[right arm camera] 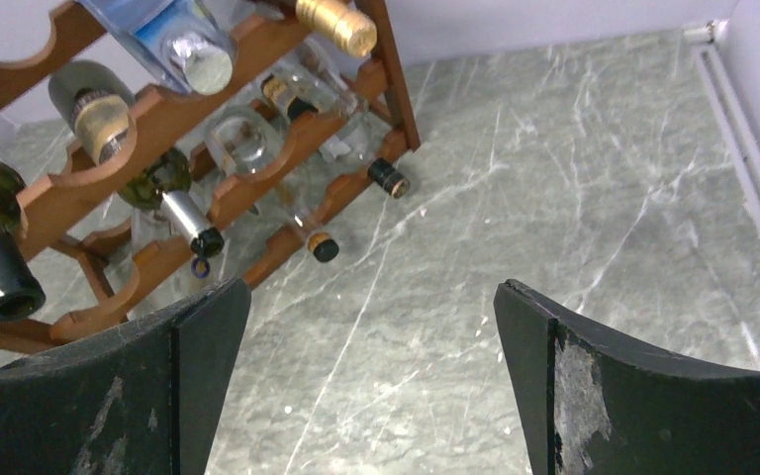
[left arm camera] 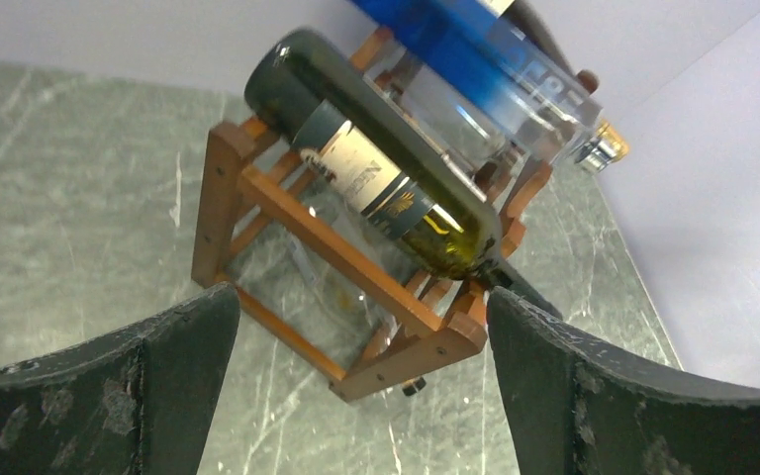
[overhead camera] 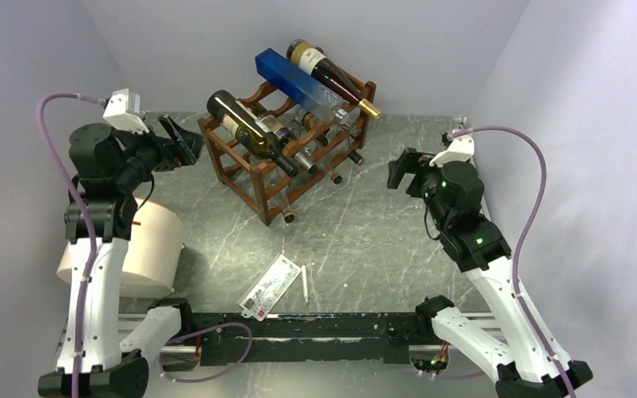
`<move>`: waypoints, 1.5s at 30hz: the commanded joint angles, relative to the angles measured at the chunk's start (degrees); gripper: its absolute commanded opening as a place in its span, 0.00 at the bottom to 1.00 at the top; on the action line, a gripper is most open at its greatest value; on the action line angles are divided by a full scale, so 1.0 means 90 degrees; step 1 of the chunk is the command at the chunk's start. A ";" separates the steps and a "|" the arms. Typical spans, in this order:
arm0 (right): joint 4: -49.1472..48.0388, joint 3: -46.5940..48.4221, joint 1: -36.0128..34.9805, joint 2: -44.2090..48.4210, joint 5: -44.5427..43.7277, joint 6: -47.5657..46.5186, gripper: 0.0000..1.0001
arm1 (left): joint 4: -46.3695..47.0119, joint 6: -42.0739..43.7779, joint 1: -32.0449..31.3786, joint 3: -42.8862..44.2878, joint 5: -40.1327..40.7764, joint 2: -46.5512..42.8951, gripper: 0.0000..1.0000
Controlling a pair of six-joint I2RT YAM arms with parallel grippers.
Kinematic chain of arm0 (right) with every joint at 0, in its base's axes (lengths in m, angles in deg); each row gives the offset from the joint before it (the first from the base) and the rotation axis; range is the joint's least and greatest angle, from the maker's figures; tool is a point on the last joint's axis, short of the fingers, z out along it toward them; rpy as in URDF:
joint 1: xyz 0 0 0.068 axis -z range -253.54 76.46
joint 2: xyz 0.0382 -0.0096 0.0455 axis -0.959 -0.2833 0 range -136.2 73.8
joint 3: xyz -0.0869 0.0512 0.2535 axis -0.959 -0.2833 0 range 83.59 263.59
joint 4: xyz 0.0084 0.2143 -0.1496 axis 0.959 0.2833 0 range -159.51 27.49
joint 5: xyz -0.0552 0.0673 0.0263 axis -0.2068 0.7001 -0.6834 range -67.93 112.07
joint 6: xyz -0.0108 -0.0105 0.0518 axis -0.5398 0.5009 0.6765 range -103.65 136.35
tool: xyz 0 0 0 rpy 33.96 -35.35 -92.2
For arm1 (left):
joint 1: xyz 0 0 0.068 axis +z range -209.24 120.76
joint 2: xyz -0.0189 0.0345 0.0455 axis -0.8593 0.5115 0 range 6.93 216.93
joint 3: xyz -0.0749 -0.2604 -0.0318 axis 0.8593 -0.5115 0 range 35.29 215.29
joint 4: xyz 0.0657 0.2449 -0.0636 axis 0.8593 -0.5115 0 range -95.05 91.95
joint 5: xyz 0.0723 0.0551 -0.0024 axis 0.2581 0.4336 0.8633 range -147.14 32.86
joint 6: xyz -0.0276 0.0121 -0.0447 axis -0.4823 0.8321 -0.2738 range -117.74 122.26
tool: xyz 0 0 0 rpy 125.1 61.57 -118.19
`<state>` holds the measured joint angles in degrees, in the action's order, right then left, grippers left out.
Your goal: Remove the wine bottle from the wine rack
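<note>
The reddish-brown wine rack (overhead camera: 259, 184) stands at the back middle of the marble table, turned at an angle. A dark green wine bottle (overhead camera: 249, 128) with a cream label lies across its top tier on the left, neck toward the front. A dark bottle with a gold cap (overhead camera: 332, 76) and a blue-and-clear bottle (overhead camera: 299, 83) lie on top further back. Several more bottles fill the lower tiers. My left gripper (overhead camera: 184, 143) hovers open just left of the rack, facing the wine rack (left arm camera: 336, 245) and green bottle (left arm camera: 356, 163). My right gripper (overhead camera: 398, 170) hangs open to the rack's right, apart from it.
A white cylinder (overhead camera: 145, 249) sits by the left arm. A printed card (overhead camera: 272, 286) and a pen (overhead camera: 304, 283) lie near the front. A black rail (overhead camera: 315, 327) spans the near edge. Walls close in behind and on both sides. Bottle necks (right arm camera: 317, 242) stick out of the rack's right face.
</note>
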<state>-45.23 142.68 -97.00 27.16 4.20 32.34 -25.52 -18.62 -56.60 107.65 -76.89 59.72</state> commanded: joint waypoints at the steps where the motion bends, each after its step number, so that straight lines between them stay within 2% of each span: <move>1: 0.0054 -0.0302 -0.0073 0.0026 0.0170 0.0325 1.00 | -0.0758 -0.0267 0.0085 0.0324 -0.0177 0.0419 0.98; 7: 0.0134 -0.0585 -0.0094 -0.0055 0.0269 0.0524 1.00 | -0.1109 -0.0612 0.0105 0.0759 -0.0789 0.1262 0.98; 13: 0.0133 -0.0682 -0.0097 0.0009 0.0334 0.0527 1.00 | -0.0401 -0.1476 -0.0007 0.0847 -0.1296 0.1667 0.98; 17: 0.0212 -0.0692 -0.0103 0.0101 0.0265 0.0541 1.00 | -0.0077 -0.2162 -0.0268 0.0967 -0.0982 0.1955 0.98; 27: 0.0208 -0.0773 -0.0112 0.0528 0.0148 0.0717 1.00 | -0.0902 -0.3148 -0.1304 0.2127 0.1182 0.3022 1.00; 34: 0.0183 -0.0607 -0.0110 0.0516 0.0093 0.0588 1.00 | -0.1100 -0.3798 -0.1539 0.2250 0.1935 0.3496 1.00; 41: 0.0224 -0.0822 -0.0113 0.0646 -0.0047 0.0677 1.00 | -0.1082 -0.4027 -0.1603 0.2596 0.1971 0.4067 1.00; 45: 0.0262 -0.0898 -0.0114 0.0686 -0.0134 0.0664 1.00 | -0.1302 -0.4188 -0.1750 0.2901 0.2386 0.4353 0.99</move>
<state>-42.98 135.44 -97.66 32.50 4.77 38.05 -35.22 -54.01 -70.74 130.25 -59.91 97.21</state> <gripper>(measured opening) 0.997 0.995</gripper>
